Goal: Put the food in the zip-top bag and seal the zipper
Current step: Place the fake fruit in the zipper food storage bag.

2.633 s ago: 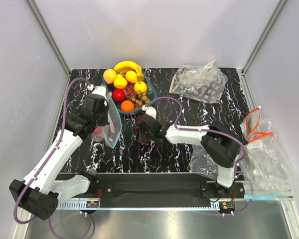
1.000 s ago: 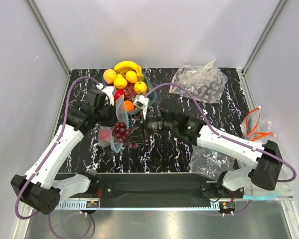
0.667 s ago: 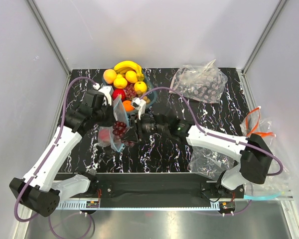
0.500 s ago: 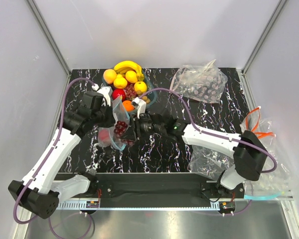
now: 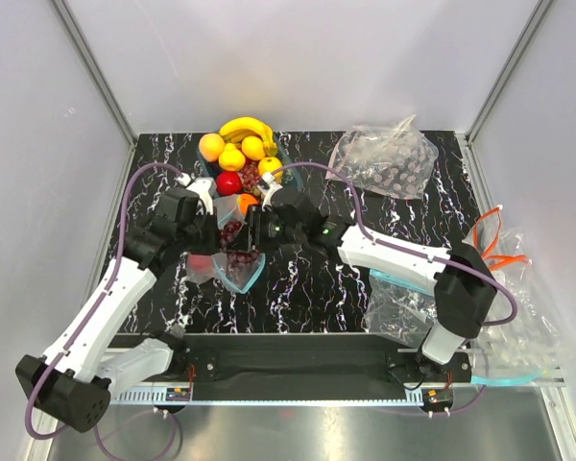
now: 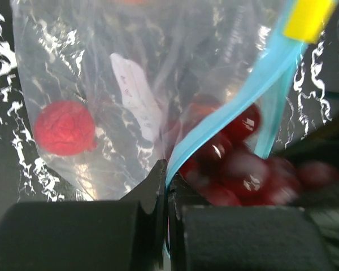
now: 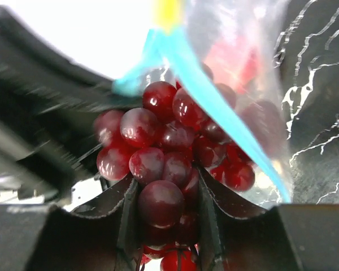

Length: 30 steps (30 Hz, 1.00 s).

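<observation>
When viewed from above, left of centre on the black marbled table point(image 5: 413, 211): the zip-top bag point(image 5: 232, 274), lifted by its mouth and hanging open toward the right arm, just in front of the heaped food point(image 5: 240, 154) at the far edge. Pinched flat in the left gripper point(image 6: 166, 175), fingers fully closed on it: the light-blue zipper point(image 6: 237, 107). Clamped in the right gripper point(image 7: 165, 186), jaws closed around the bunch: dark red grapes point(image 7: 158, 141), right at the mouth, one blue strip crossing before them. Inside already, against the clear wall, a small round red item point(image 6: 65, 128). On the strip, a small yellow slider point(image 6: 308, 17).
</observation>
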Available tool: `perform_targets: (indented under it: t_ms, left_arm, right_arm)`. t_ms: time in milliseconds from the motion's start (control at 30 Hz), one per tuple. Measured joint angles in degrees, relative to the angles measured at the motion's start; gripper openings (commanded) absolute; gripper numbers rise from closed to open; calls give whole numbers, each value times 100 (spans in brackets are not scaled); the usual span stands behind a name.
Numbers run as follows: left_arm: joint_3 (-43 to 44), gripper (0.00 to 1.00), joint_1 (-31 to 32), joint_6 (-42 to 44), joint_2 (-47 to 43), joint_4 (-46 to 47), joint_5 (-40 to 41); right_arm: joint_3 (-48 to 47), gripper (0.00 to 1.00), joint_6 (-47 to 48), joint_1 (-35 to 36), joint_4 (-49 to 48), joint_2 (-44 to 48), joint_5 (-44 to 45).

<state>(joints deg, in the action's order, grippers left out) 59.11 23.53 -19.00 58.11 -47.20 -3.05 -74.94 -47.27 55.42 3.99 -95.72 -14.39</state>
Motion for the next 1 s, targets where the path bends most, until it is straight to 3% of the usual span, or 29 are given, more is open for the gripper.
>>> perform_targets:
  t_ms: [167, 267, 300, 400, 600, 1000]
  left_arm:
    - [7, 0, -46, 0, -70, 20, 7]
    - [81, 0, -63, -4, -68, -122, -31]
    - [140, 0, -59, -7, -68, -181, -103]
    - [356, 0, -28, -4, -68, -310, -289]
    - [695, 0, -24, 17, 0, -566, -280]
    - [807, 0, -24, 85, 205, -723, -72]
  right_arm:
    - [-275, 39, -85, -17, 249, -398, 343]
    - [-341, 59, -24, -13, 293, -651, 610]
    - [-358, 79, 2, -9, 293, -732, 702]
    - [-507, 87, 184, 42, 393, -935, 946]
    - [-584, 82, 568, 308, 671, -662, 1438]
    - [-564, 71, 911, 348, 1895, 957, 2275]
